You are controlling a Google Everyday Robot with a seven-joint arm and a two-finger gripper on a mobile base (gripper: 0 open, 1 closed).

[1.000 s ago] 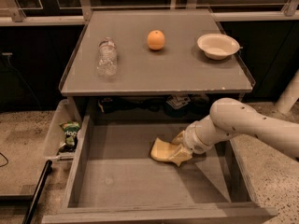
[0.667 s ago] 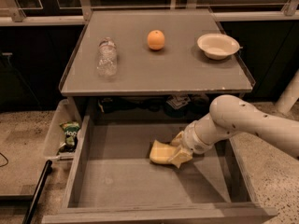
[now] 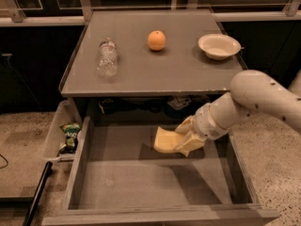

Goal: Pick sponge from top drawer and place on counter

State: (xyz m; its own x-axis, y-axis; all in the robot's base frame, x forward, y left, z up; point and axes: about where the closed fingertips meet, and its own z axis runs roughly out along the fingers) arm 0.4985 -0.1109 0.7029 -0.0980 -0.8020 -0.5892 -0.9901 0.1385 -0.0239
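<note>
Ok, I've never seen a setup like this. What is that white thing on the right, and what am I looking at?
The white tube is a robot's single arm, ending in a gripper with two cream fingers. One camera looks down from the front; its mount is unknown. The gripper is inside the open top drawer, its fingers closed on a pale yellow sponge, which is tilted. On the grey counter above lie a plastic bottle, an orange and a white bowl.
</note>
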